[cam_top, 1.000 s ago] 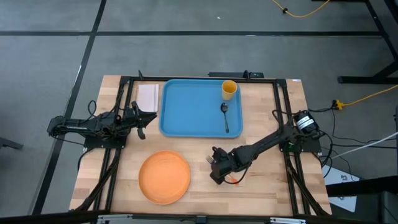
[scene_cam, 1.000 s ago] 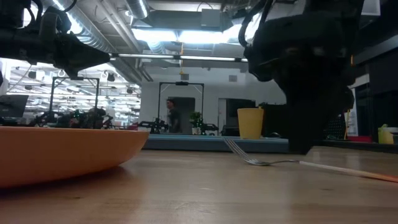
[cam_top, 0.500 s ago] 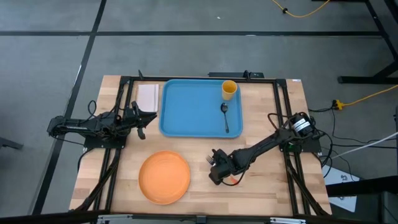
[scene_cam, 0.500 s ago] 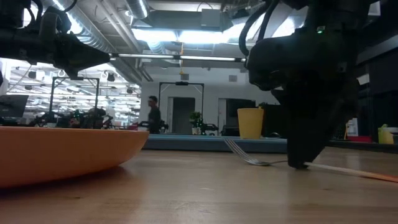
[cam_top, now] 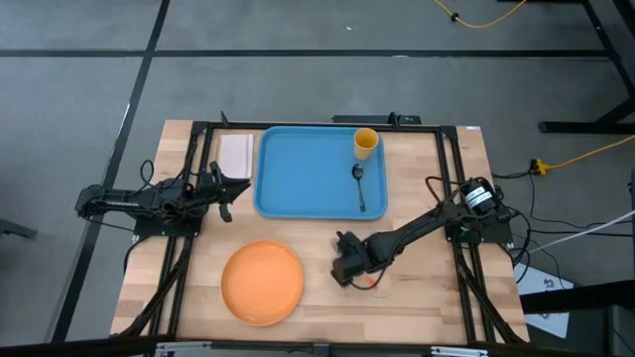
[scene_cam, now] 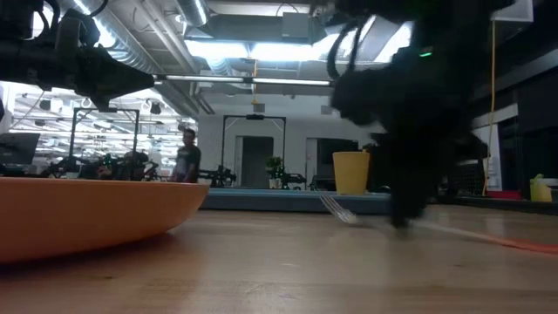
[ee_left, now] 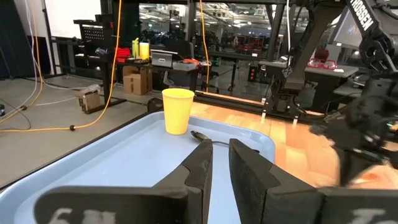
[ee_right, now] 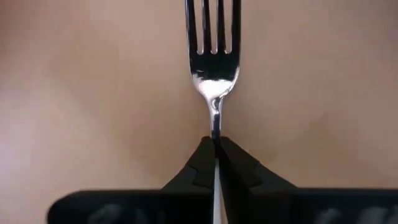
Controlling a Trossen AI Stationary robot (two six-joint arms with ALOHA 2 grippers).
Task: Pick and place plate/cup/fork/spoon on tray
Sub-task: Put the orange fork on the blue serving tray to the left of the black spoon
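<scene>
The fork (ee_right: 214,37) has silver tines and an orange-red handle (cam_top: 370,283). It lies at the table's near middle, right of the orange plate (cam_top: 262,283). My right gripper (cam_top: 346,270) is down on the fork and shut on it; it also shows in the low view (scene_cam: 401,214). The blue tray (cam_top: 298,169) at the far middle holds the upright yellow cup (cam_top: 365,142) and the dark spoon (cam_top: 359,186). My left gripper (cam_top: 226,195) waits beside the tray's left rim, fingers nearly together and empty. My right gripper pinches the fork's thin metal neck (ee_right: 215,127) just behind the tines, one finger (ee_right: 199,163) on each side. The fingers slant down from the table's right side. In the low view the tine end (scene_cam: 336,208) stands a little above the table; the handle (scene_cam: 514,242) trails low.
A white pad (cam_top: 236,154) lies left of the tray's far left corner. Black frame rails (cam_top: 448,188) run along both sides of the table. Bare wood lies between the plate and the tray. A person walks in the room beyond (scene_cam: 185,161).
My right gripper has come lower onto the fork and shifted a little toward the table's left. The fork's tine end has risen slightly off the wood, while the handle end stays low. The left arm has kept still.
</scene>
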